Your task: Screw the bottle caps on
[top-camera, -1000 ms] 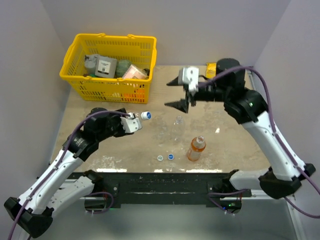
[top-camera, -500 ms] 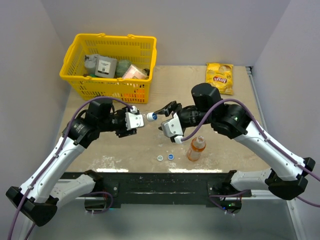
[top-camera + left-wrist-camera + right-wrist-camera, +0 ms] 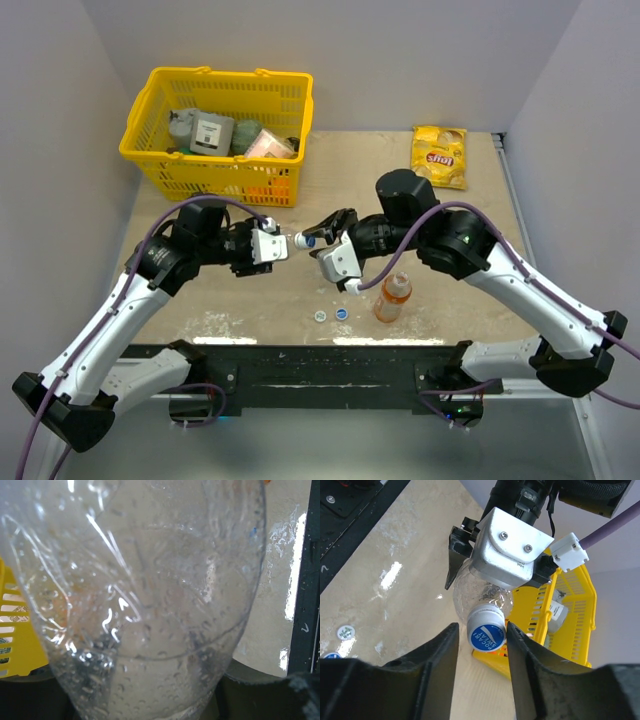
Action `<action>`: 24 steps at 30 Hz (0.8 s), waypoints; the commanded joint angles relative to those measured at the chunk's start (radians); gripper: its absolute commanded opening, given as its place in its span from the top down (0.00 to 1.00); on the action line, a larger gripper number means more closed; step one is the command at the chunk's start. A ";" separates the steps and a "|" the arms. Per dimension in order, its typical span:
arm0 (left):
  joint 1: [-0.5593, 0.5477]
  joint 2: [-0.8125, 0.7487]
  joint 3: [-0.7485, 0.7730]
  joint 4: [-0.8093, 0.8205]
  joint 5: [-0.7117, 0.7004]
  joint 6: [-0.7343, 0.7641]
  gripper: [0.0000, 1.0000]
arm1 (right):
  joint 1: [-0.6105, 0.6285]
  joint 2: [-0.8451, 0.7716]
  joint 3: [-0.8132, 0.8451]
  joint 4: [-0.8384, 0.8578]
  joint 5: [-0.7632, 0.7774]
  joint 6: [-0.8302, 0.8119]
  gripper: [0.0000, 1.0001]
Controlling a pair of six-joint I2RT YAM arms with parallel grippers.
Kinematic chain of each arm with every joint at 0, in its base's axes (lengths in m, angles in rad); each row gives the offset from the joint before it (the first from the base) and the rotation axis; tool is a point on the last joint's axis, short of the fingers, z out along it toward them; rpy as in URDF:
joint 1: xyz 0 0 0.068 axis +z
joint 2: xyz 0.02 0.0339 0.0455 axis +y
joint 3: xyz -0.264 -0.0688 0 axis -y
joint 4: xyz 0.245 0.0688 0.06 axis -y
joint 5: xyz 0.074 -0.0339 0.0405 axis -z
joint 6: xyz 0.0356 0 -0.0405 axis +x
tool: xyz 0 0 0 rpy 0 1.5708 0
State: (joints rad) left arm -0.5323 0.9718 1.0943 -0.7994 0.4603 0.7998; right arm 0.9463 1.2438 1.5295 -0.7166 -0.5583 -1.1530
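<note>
The left pincer clamps a clear bottle sideways above the counter. The right pincer stands narrowly open around its blue cap, one finger touching.

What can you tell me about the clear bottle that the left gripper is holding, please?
The clear bottle is colourless, thin plastic with droplets inside. The left gripper grips its body, holding it clear of the table and roughly level. Its neck points at the right gripper, whose fingers flank the blue-topped cap sitting on its mouth; whether they touch the cap is unclear.
</note>
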 commanded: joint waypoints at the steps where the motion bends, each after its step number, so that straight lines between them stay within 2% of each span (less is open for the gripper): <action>1: -0.001 -0.012 0.041 0.005 0.024 0.039 1.00 | 0.006 0.012 0.032 0.022 0.023 -0.034 0.59; 2: -0.001 -0.012 0.041 0.005 0.023 0.042 1.00 | 0.006 0.014 0.032 0.022 0.024 -0.034 0.62; 6: -0.001 -0.015 0.042 0.002 0.020 0.059 1.00 | 0.006 0.014 0.023 0.034 0.029 -0.033 0.64; 9: -0.001 -0.016 0.045 0.015 -0.001 0.067 1.00 | 0.009 0.026 0.032 0.040 0.041 -0.010 0.75; 11: -0.001 -0.028 0.039 0.078 -0.038 0.061 1.00 | 0.011 0.064 0.059 0.054 0.080 0.083 0.84; 12: -0.003 -0.034 0.018 0.118 -0.110 0.046 1.00 | 0.011 0.084 0.078 0.065 0.092 0.158 0.86; 13: -0.001 -0.057 0.004 0.167 -0.153 0.035 1.00 | 0.011 0.109 0.099 0.068 0.113 0.320 0.90; 15: -0.003 -0.093 -0.036 0.335 -0.274 0.042 1.00 | 0.008 0.175 0.164 0.080 0.133 0.485 0.94; 16: -0.003 -0.135 -0.094 0.403 -0.311 0.050 1.00 | 0.006 0.190 0.179 0.089 0.139 0.644 0.95; 17: -0.006 -0.157 -0.124 0.536 -0.348 0.055 1.00 | 0.008 0.200 0.193 0.127 0.159 0.723 0.97; 19: -0.014 -0.189 -0.187 0.642 -0.443 0.064 1.00 | -0.001 0.230 0.205 0.155 0.163 0.917 1.00; 23: -0.027 -0.205 -0.244 0.828 -0.534 0.088 1.00 | -0.066 0.273 0.221 0.261 0.043 1.186 1.00; 24: -0.035 -0.208 -0.281 0.865 -0.581 0.105 1.00 | -0.110 0.287 0.224 0.279 -0.054 1.243 1.00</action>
State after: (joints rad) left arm -0.5274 0.7776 0.8604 -0.3466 -0.0078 0.8597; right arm 0.8993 1.4712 1.7298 -0.5552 -0.4202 -0.3229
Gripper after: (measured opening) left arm 0.601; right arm 0.356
